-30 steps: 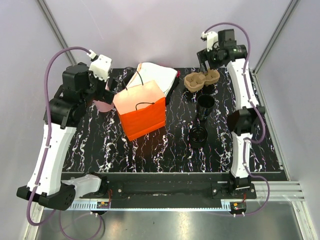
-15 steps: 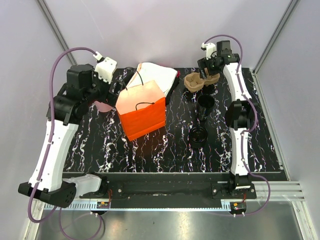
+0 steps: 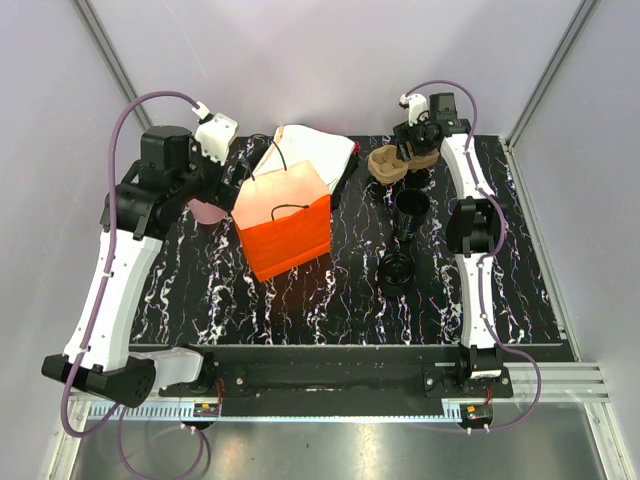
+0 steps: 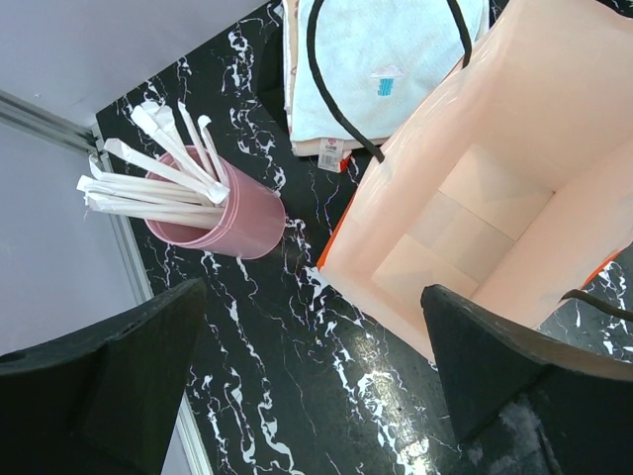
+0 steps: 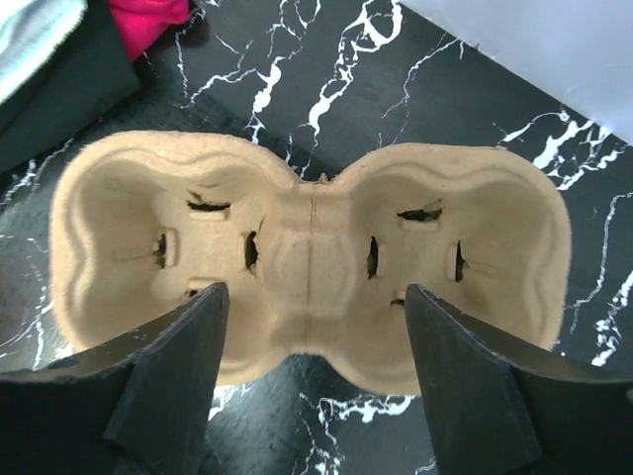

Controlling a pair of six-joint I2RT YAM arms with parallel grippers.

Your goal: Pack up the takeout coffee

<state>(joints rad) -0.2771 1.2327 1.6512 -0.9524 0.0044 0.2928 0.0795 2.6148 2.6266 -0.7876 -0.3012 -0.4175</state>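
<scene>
Takeout coffee (image 3: 397, 270) stands right of centre. Right gripper (image 5: 314, 297) is wide open over cardboard tray (image 5: 312, 237). Left gripper (image 4: 312, 292) is open too.

A robot lab cell: bare panel walls (image 3: 300, 60), aluminium rail (image 3: 560, 375), marble-print tabletop (image 3: 300, 310).

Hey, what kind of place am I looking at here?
Probably a robot test cell staged as a coffee counter: plain enclosure walls, two bolted-down arms, an orange bag, a cardboard cup tray and a black cup.
</scene>
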